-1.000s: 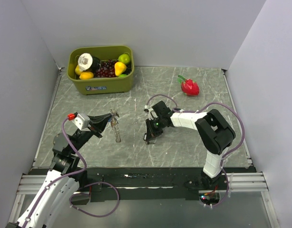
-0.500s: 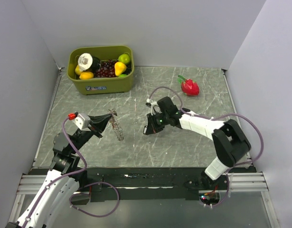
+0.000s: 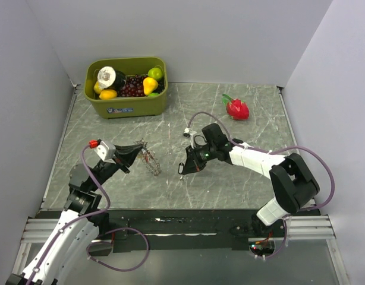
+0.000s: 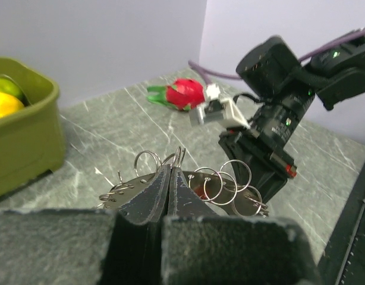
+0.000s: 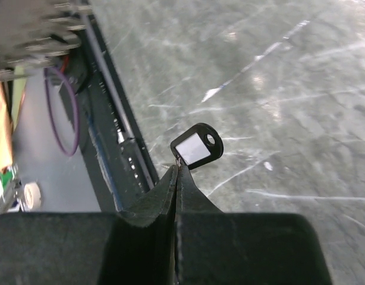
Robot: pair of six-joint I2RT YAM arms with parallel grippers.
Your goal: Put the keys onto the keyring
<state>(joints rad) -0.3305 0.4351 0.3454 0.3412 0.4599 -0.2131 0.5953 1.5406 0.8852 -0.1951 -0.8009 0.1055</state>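
My left gripper [image 4: 171,169] is shut on the keyring [image 4: 227,181], a thin metal plate that carries several wire rings. In the top view this gripper [image 3: 137,148] sits left of centre, and the keyring [image 3: 150,161] hangs from its tip toward the table. My right gripper [image 5: 178,168] is shut on the blade of a small key [image 5: 197,146] with a black plastic head and a white label. The head sticks out beyond the fingertips, above the table. From above, the right gripper [image 3: 184,171] is a short way right of the keyring. No other keys show.
A green bin [image 3: 126,105] of toy fruit stands at the back left. A red dragon-fruit toy [image 3: 236,108] lies at the back right. The black rail of the table's front edge [image 5: 111,160] runs just below the right gripper.
The right arm has lifted its gripper higher above the table, its jaws still shut on the key. The left gripper shifted slightly right, and the keyring swung with it.
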